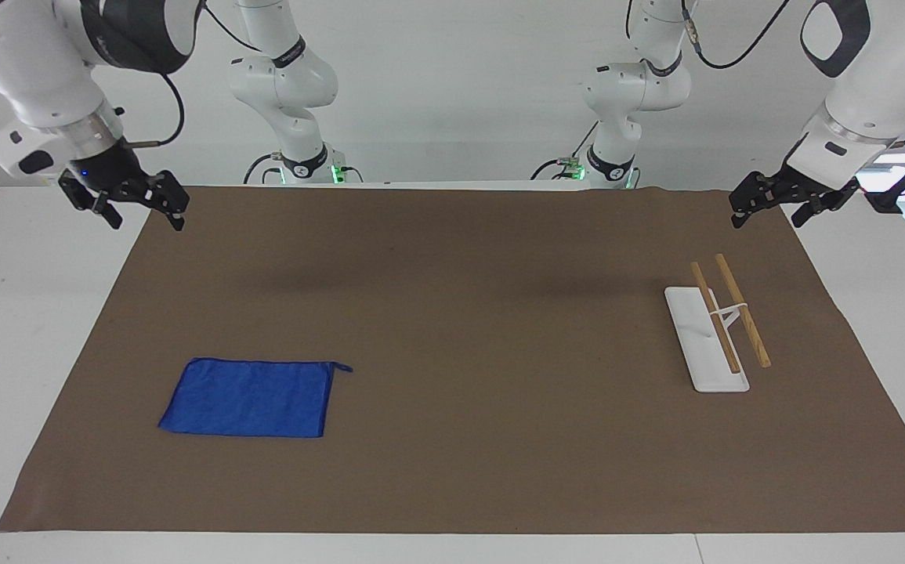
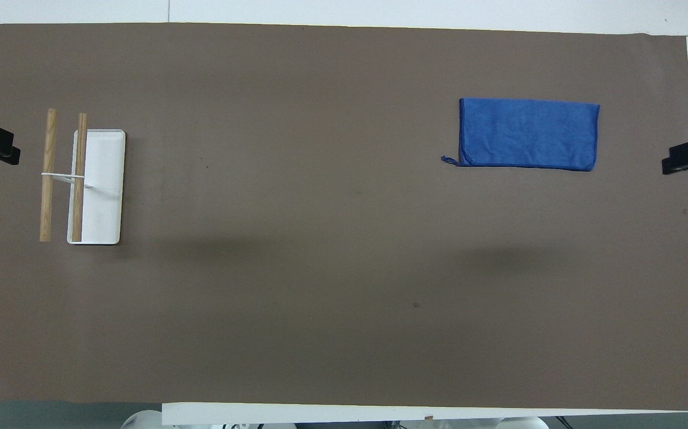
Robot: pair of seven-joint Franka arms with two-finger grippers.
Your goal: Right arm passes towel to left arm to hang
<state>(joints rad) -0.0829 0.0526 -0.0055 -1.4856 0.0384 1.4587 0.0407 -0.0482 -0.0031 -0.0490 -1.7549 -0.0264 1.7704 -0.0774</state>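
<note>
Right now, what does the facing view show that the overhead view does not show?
Only the facing view shows the lower parts of the right arm and left arm, two smaller white arms with green base lights, and both hands open in the air, holding nothing. Only the overhead view shows the towel rack straight from above. Both show the blue towel lying flat on the brown mat, with the rack at the left arm's end.

The towel (image 1: 251, 397) lies flat on the brown mat (image 1: 460, 329), a bright blue rectangle with darker stitched edges, long sides running along the table's length. A little loop (image 2: 448, 159) pokes out from the corner that points toward the mat's middle, on the side nearer the robots. It sits at the right arm's end of the mat, nothing touching it.
</note>
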